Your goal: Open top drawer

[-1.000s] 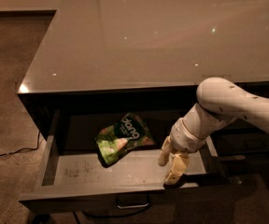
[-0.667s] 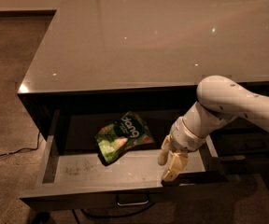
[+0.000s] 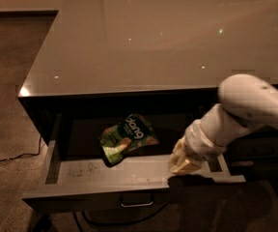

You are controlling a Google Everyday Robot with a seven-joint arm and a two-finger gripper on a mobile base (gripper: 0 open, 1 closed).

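Tool (image 3: 184,165) at top drawer (image 3: 88,170) front rim

High near view, facing down, jaws lower-right

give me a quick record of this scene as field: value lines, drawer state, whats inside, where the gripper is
top drawer: open, grey scuffed floor showing
handle: small metal bar at the centre of the dark front panel
contents: one green snack bag, lying toward the back middle of the drawer floor
gripper: at the drawer's front right, by the front edge, right of the bag and apart from it
arm: white, reaches in from the right
cable: on the carpet at left
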